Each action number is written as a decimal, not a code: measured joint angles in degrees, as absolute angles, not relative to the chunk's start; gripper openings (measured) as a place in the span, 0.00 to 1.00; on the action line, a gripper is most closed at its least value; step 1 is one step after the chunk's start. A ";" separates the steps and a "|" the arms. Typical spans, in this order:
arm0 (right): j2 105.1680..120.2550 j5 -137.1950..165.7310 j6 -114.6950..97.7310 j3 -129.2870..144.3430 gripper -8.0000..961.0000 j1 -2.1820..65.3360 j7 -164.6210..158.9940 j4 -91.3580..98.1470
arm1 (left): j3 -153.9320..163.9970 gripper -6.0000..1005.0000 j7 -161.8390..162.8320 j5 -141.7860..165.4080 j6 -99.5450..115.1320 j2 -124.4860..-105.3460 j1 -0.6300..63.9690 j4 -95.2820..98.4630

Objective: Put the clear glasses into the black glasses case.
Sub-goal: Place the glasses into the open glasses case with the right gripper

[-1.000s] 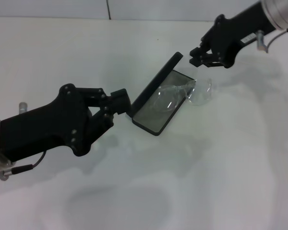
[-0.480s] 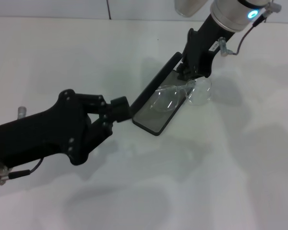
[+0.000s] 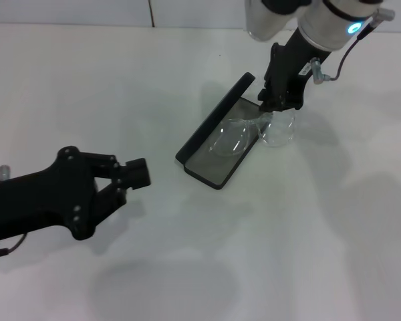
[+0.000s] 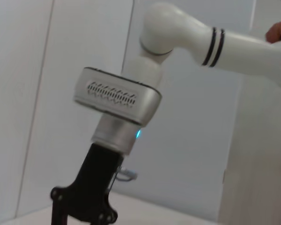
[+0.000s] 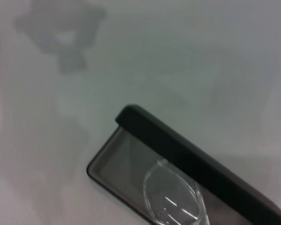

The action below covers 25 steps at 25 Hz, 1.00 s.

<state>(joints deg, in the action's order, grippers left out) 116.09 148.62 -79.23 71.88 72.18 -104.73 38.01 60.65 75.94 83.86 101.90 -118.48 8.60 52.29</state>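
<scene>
The rectangular, round-cornered black glasses case lies open on the smooth white tabletop, its grey lining holding one end of the transparent clear glasses; the other lens overhangs the rim. The right end effector hovers above that overhanging end of the glasses. The matte black left end effector hovers apart from the case, closed on nothing.

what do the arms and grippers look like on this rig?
Both grippers, left and right, are matte black and angular with visible screws. The right one mounts on a silver cylindrical wrist with a blue light, a thin grey cable looping beside it. Above that, the arm is glossy white and rounded with two black bands.
</scene>
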 joint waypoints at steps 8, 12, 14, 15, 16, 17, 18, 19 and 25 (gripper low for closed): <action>116.17 145.93 -75.18 77.40 0.20 71.41 -105.60 37.61 | 58.57 0.07 75.79 86.37 101.82 -119.00 8.94 52.30; 116.19 143.43 -71.22 83.40 0.25 70.07 -106.31 37.65 | 58.54 0.07 75.73 86.44 101.75 -119.11 9.29 52.30; 116.19 142.12 -69.24 86.35 0.27 68.77 -106.39 38.14 | 58.53 0.07 75.73 86.46 101.72 -119.15 9.39 52.35; 116.19 141.69 -68.52 87.74 0.28 68.41 -106.39 38.27 | 58.53 0.07 75.74 86.46 101.71 -119.17 9.41 52.36; 116.19 141.34 -68.00 88.97 0.29 68.15 -106.34 38.28 | 58.53 0.07 75.74 86.47 101.67 -119.18 9.43 52.37; 116.19 140.96 -67.76 89.80 0.29 68.08 -106.32 38.25 | 58.53 0.07 75.74 86.48 101.62 -119.18 9.46 52.37; 116.20 140.46 -67.58 90.44 0.29 68.02 -106.25 38.14 | 58.53 0.07 75.73 86.48 101.60 -119.18 9.46 52.38; 116.19 139.88 -67.48 90.64 0.29 68.01 -106.17 38.11 | 58.53 0.07 75.72 86.48 101.58 -119.18 9.47 52.38; 116.19 138.95 -65.40 91.21 0.30 67.55 -105.97 37.98 | 58.53 0.07 75.72 86.49 101.51 -119.30 9.64 52.38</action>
<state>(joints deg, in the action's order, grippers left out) 116.19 138.95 -65.40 91.21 67.55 -105.97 37.98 58.53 75.72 86.49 101.51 -119.30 9.64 52.38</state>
